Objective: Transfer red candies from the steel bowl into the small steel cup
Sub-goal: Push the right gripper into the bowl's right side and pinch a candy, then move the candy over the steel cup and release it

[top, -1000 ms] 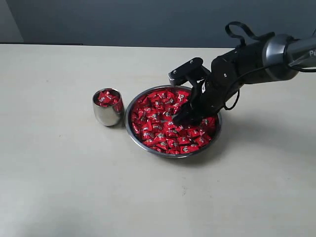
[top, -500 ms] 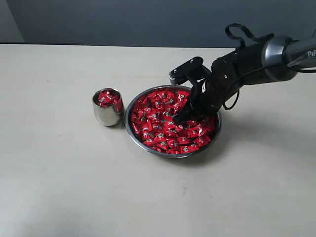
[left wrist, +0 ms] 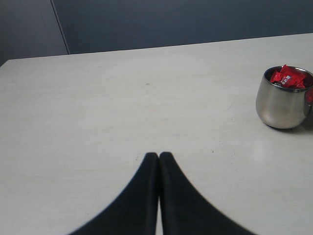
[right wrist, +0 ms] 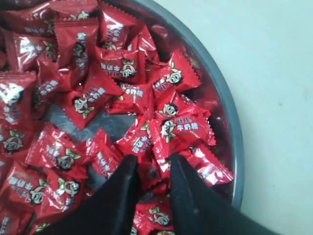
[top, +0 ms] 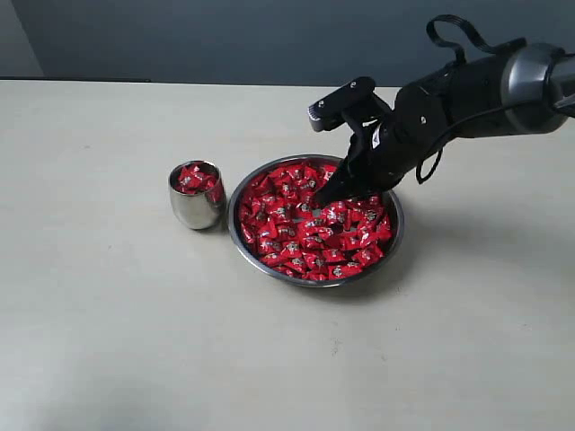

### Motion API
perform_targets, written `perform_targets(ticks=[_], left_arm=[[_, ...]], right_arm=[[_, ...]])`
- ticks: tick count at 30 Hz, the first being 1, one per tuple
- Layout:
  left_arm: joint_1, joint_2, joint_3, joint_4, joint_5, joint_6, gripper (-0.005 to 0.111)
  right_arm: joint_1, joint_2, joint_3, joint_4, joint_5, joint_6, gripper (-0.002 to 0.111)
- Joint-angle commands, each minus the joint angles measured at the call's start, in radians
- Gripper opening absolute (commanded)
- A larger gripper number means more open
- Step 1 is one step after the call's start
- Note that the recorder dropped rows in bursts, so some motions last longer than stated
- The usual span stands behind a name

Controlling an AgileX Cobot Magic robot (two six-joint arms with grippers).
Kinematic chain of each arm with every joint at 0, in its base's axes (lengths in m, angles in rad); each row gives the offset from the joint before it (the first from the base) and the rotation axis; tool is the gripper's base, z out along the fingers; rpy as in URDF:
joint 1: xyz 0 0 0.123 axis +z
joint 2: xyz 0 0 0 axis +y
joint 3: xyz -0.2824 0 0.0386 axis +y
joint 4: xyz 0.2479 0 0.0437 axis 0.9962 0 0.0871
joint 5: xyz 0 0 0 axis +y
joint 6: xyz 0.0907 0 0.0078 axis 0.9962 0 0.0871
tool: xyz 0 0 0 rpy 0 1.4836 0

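One pale tabletop (top: 108, 341) carries everything, with a dark wall behind its far edge. The right arm (top: 476, 90), black and grey with a looped cable on top, reaches in from the right of the exterior view and slants down toward the steel bowl (top: 310, 282). That bowl, wide and shallow, sits right of the middle and is heaped with red candies (top: 296, 238), each bearing a small pale printed mark. In the right wrist view its rim (right wrist: 230, 122) curves past the pile, and a patch of bare steel shows between the wrappers.

The small steel cup (top: 195, 208) stands upright just beside the bowl, on its left in the exterior view. Whether the two touch cannot be made out. The cup (left wrist: 281, 105) already holds several red sweets up to its brim.

The right hand (top: 325, 199) points down over the far middle of the bowl, tips low over the heap. Its fingers are drawn close, and a red candy (right wrist: 148, 175) appears wedged in the narrow gap between them, so the right hand (right wrist: 152, 161) is pinching it.

The left hand (left wrist: 159, 155) hangs over bare tabletop, well apart from the cup, its two dark fingers pressed together with nothing between them.
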Motion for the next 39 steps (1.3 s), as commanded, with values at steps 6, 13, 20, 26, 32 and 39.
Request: perform_targets(ticks=[6,13,20,26,32,39], left_arm=[[-0.005,-0.005,-0.008,0.002,-0.005,-0.003,0.000],[-0.005,-0.005,-0.008,0.002,-0.005,-0.003,0.000],[-0.005,-0.005,-0.008,0.002,-0.005,-0.003,0.000],[-0.005,-0.005,-0.008,0.002,-0.005,-0.003,0.000],[-0.005,-0.005,-0.008,0.002,-0.005,-0.003,0.000],[-0.005,-0.005,-0.008,0.002,-0.005,-0.003,0.000]], right_arm=[[0.000,-0.044,-0.007,0.076,-0.010,-0.003,0.023],[0.091,-0.046,-0.007,0.081,-0.021,-0.003,0.023],[0.179,-0.046,-0.007,0.041,-0.124,-0.005,0.023],[0.216,-0.044,-0.073,0.068,-0.178,-0.005,0.023],[0.218,-0.003,-0.224,0.155,-0.098,-0.005,0.023],[0.236,0.082,-0.348,0.351,-0.003,-0.181,0.023]])
